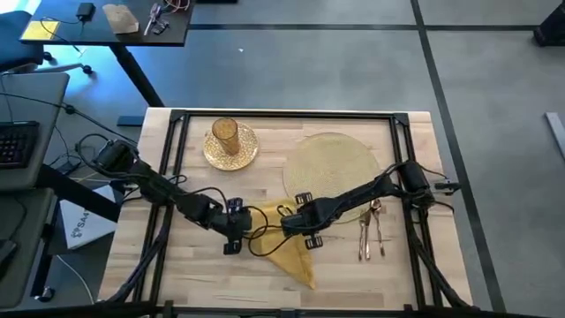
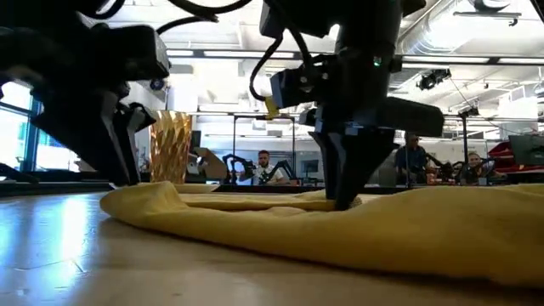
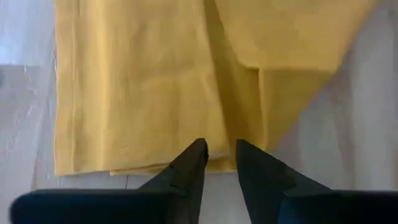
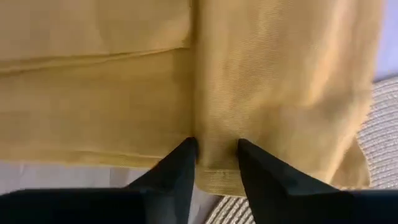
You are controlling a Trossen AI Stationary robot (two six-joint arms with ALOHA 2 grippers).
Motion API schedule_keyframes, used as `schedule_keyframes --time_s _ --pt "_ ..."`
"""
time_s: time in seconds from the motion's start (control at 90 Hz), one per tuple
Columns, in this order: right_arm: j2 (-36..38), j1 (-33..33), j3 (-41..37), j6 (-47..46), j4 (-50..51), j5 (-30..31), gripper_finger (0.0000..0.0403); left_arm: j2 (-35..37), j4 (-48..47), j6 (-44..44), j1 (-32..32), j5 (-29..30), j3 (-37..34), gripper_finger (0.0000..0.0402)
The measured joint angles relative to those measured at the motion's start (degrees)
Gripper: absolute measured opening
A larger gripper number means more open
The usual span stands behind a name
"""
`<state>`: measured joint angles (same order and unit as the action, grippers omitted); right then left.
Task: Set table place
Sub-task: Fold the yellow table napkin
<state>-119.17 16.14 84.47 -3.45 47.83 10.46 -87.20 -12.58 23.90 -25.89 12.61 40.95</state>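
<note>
The yellow napkin (image 1: 293, 254) lies crumpled on the table (image 1: 203, 274), near the middle front. My left gripper (image 1: 242, 231) is at its left end and my right gripper (image 1: 297, 224) at its far right part; both are partly open over the cloth. The round woven placemat (image 1: 331, 163) lies at the far right, its rim (image 4: 380, 118) just beside the napkin. The gold plate (image 1: 212, 157) carries the amber ribbed glass (image 1: 225, 132) at the far left. The copper cutlery (image 1: 371, 231) lies right of the napkin. My left gripper has its two fingertips apart at the napkin's edge (image 3: 219, 163), slanting down from the table's left. The cloth there lies flat on the table, in more than one layer. My right gripper is partly open over a raised ridge of cloth (image 4: 216, 140) near the napkin's hemmed edge, next to the placemat. Its fingers (image 2: 344, 191) point down from above. The napkin stays slack on the table.
A black frame rail (image 1: 282, 115) runs round the tabletop. Bare wood (image 1: 203, 274) lies at the near left and near right. A small dark desk (image 1: 106, 26) stands beyond the far left corner. Several people (image 2: 263, 166) sit in the room behind.
</note>
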Motion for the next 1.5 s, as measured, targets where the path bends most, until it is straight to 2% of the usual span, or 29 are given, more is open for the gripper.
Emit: schedule_keyframes --time_s 0.1,0.256,0.456,0.611,0.744,1.0,1.233,1.4,1.5 --pt "1.2 0.0 0.0 -1.6 1.0 -0.6 0.0012 1.8 0.0 0.0 0.0 0.4 0.0 0.0033" --pt "4.2 -0.5 0.0 -6.1 1.8 -1.8 0.0003 3.0 0.1 -1.9 0.0 2.5 0.0 0.0027" --pt "8.7 -3.3 0.0 -12.0 1.5 -4.1 0.0 2.4 2.1 -3.2 0.0 3.4 0.0 0.0068" --pt "9.2 -5.3 0.1 -12.0 1.3 -6.5 0.0 1.7 4.5 -3.0 0.3 6.1 0.1 0.0111" --pt "9.2 -6.0 0.0 -11.6 1.0 -7.4 0.0 1.7 2.1 -2.5 1.5 7.7 0.1 0.0133" --pt "9.1 -6.5 0.0 -11.4 1.1 -7.4 0.0 1.7 3.0 -4.9 4.3 2.9 0.0 0.0116" --pt "11.9 -8.9 0.2 -17.1 0.9 -7.6 0.0 0.3 5.2 -7.1 4.6 1.4 0.0 0.0117" --pt "14.4 -10.6 0.2 -18.2 0.8 -8.0 0.0 -1.4 2.2 -6.0 4.5 3.7 0.0 0.0123" --pt "14.7 -10.9 0.2 -17.6 1.0 -8.6 0.0 -1.0 0.6 -5.4 4.5 6.1 0.0 0.0105"
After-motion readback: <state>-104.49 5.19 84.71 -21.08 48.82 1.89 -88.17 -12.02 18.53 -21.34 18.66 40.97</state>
